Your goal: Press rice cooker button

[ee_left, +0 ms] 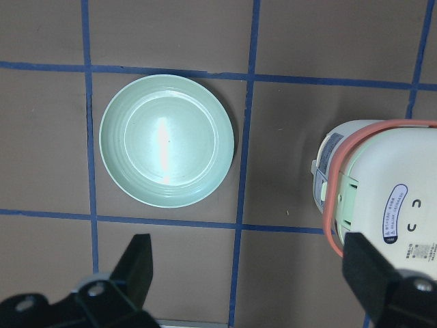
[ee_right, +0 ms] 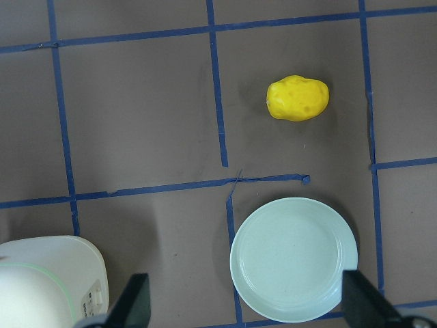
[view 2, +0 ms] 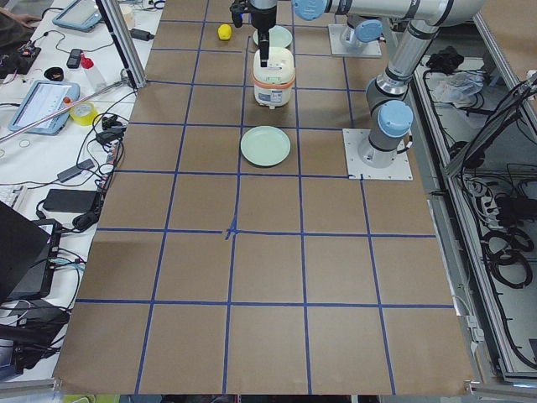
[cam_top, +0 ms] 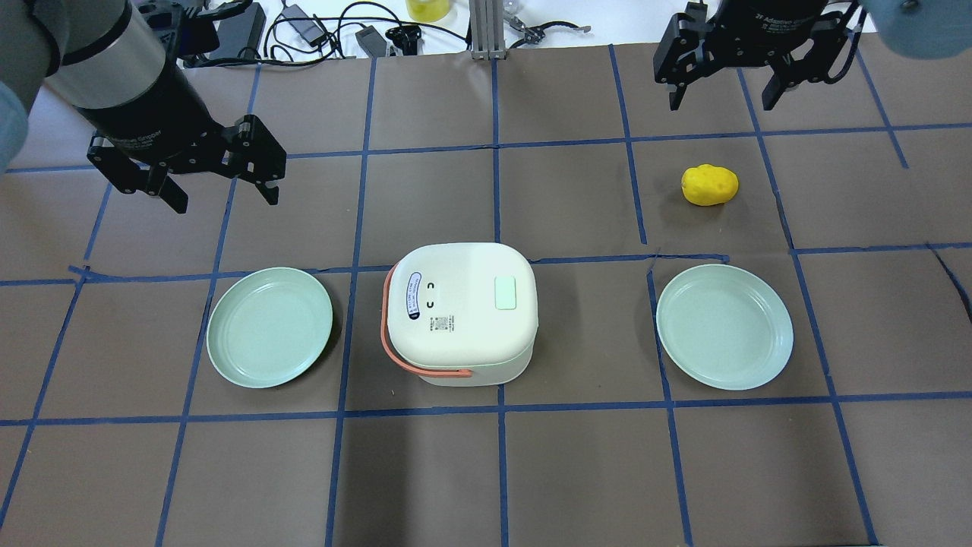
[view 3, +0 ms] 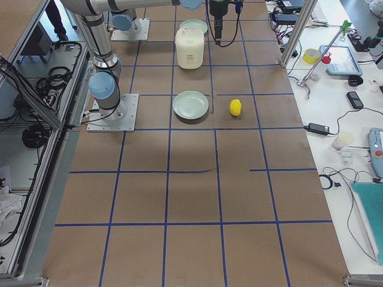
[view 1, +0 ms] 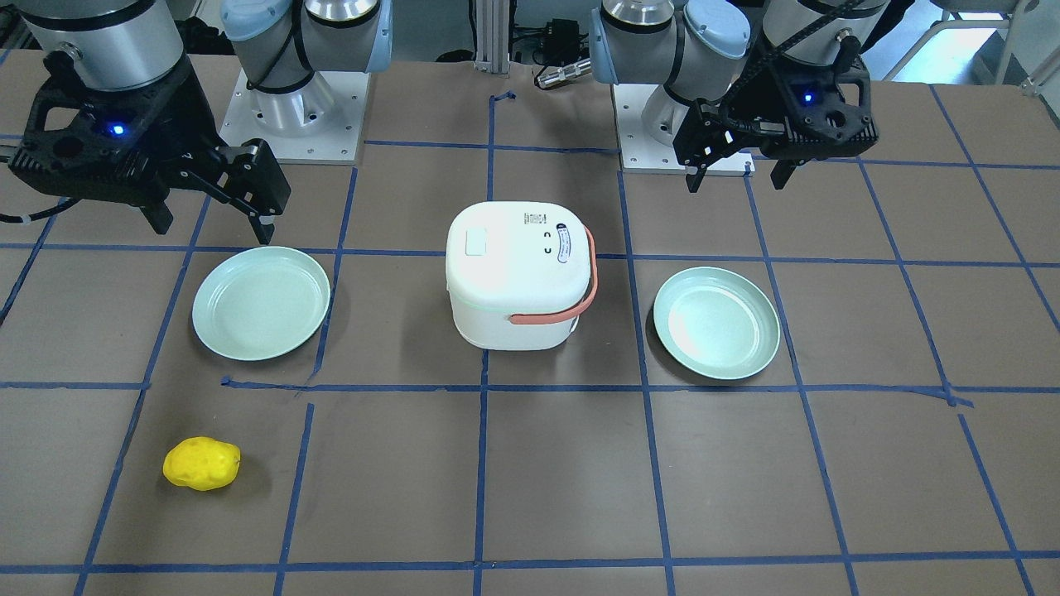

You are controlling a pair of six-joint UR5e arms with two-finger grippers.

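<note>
The white rice cooker (cam_top: 459, 308) with an orange handle stands mid-table, lid shut, and also shows in the front view (view 1: 517, 273). A pale green square button (cam_top: 505, 292) sits on its lid (view 1: 478, 242). My left gripper (cam_top: 226, 201) is open and empty, hovering above the table beyond and to the left of the cooker (view 1: 735, 184). Its wrist view shows the cooker's handle side (ee_left: 389, 198). My right gripper (cam_top: 721, 105) is open and empty, high at the far right (view 1: 214, 232). Its wrist view catches a corner of the cooker (ee_right: 48, 280).
Two pale green plates flank the cooker, one on the left (cam_top: 269, 327) (ee_left: 167, 140) and one on the right (cam_top: 725, 327) (ee_right: 293, 260). A yellow potato (cam_top: 709, 184) (ee_right: 297, 98) lies beyond the right plate. Cables and gear lie past the table's far edge.
</note>
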